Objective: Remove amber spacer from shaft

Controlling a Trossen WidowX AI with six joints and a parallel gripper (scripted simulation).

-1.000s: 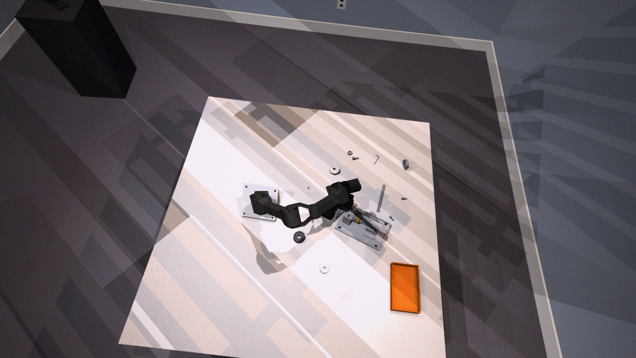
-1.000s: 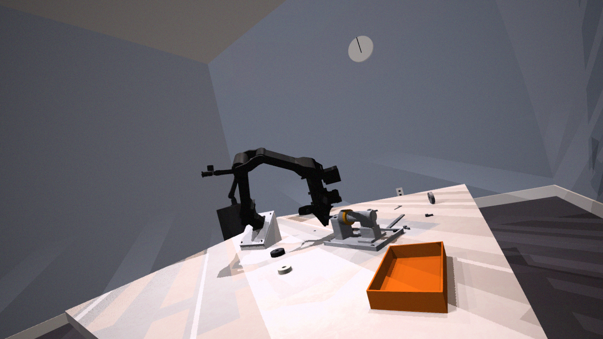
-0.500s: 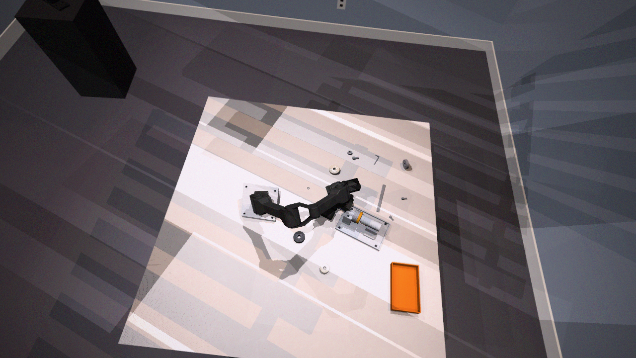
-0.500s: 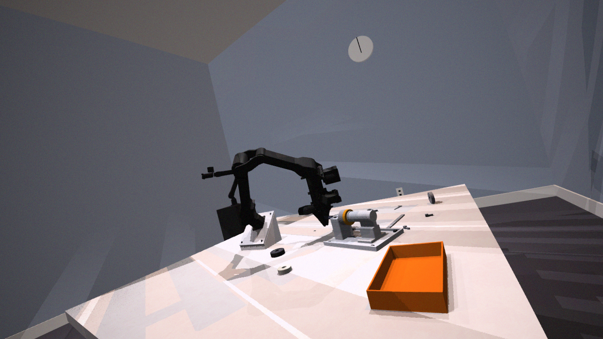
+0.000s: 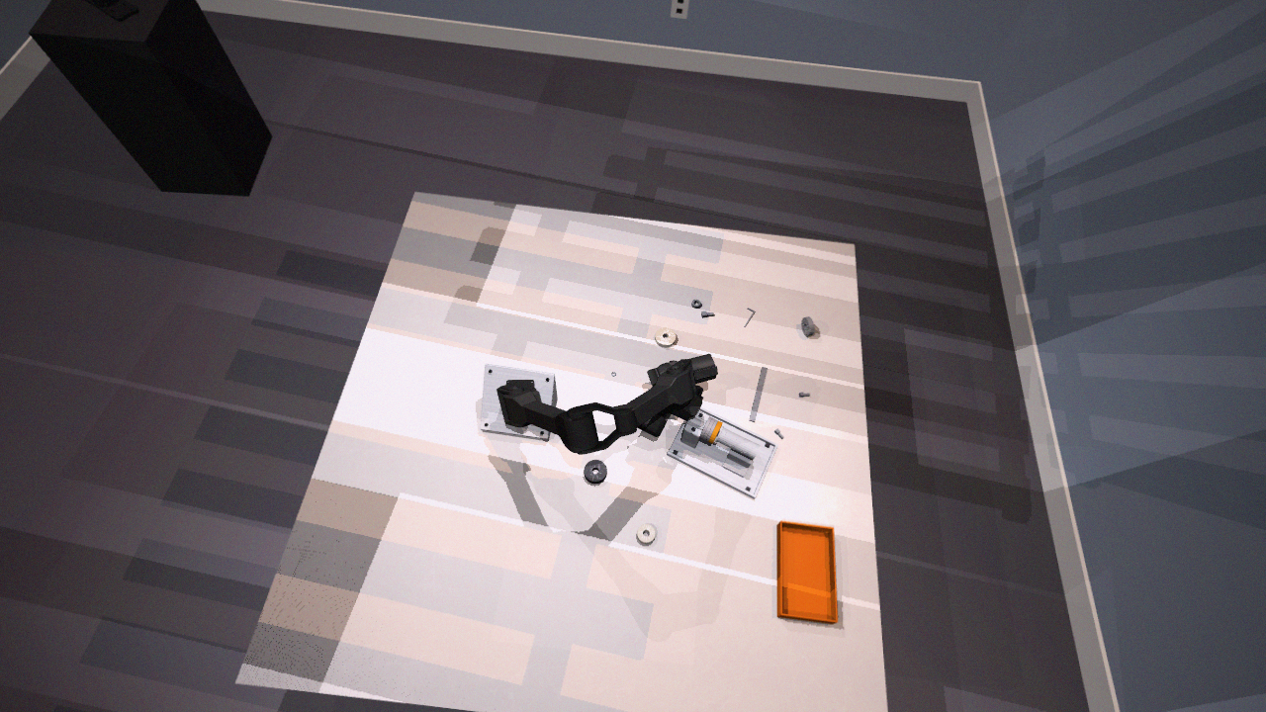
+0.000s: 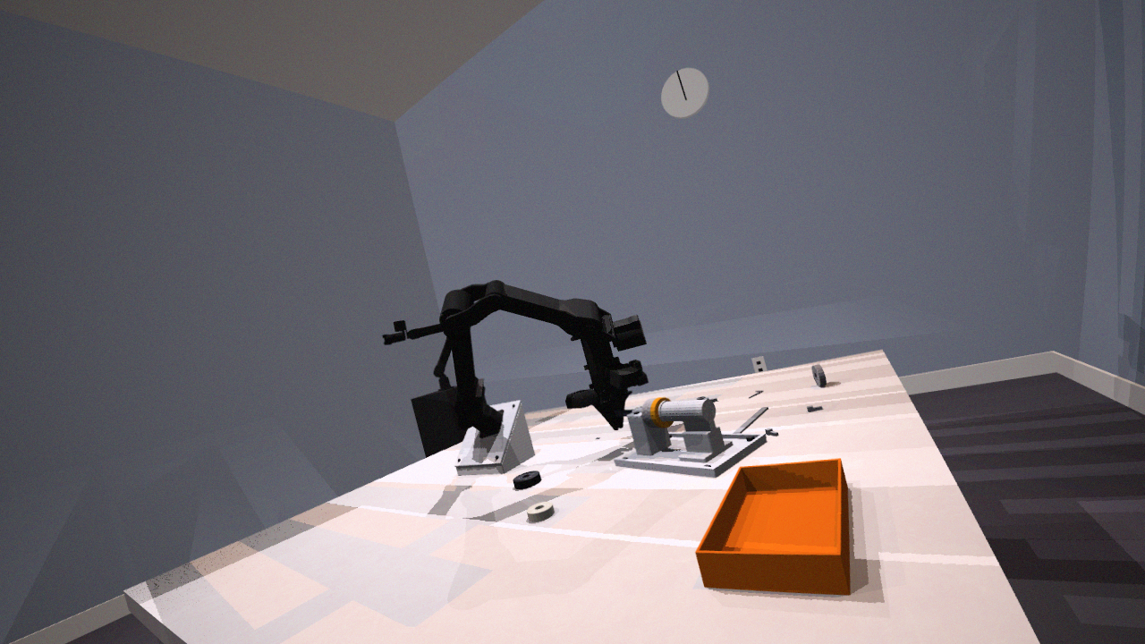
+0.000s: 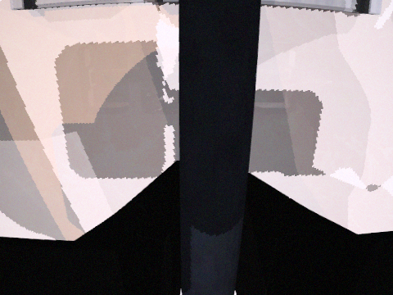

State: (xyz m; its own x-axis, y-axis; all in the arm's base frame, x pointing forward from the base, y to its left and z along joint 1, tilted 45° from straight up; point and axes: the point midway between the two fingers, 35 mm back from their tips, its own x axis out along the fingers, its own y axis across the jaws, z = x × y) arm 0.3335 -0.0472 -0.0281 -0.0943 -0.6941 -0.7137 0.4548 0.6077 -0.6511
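My gripper (image 5: 689,410) (image 6: 617,421) (image 7: 202,173) is shut on the shaft at the arm-side end of the rig; the gripped part is hidden. The amber spacer (image 5: 716,432) (image 6: 657,411) is upright in line with the shaft, between a grey block (image 5: 690,432) (image 6: 644,432) near my fingers and a light grey ribbed cylinder (image 5: 735,440) (image 6: 682,410). A second grey block (image 6: 702,438) supports the cylinder's far end. I cannot tell any gap beside the amber spacer, or which block is the big housing. The black fingers hide the middle of the wrist view.
The rig's base plate (image 5: 708,471) (image 6: 664,466) rests on the table. An orange tray (image 5: 806,572) (image 6: 772,572) is at the front right. A black ring (image 5: 594,468) (image 6: 526,479) and a cream ring (image 5: 646,537) (image 6: 540,512) lie in front. A grey bar (image 5: 759,395) and small screws lie behind.
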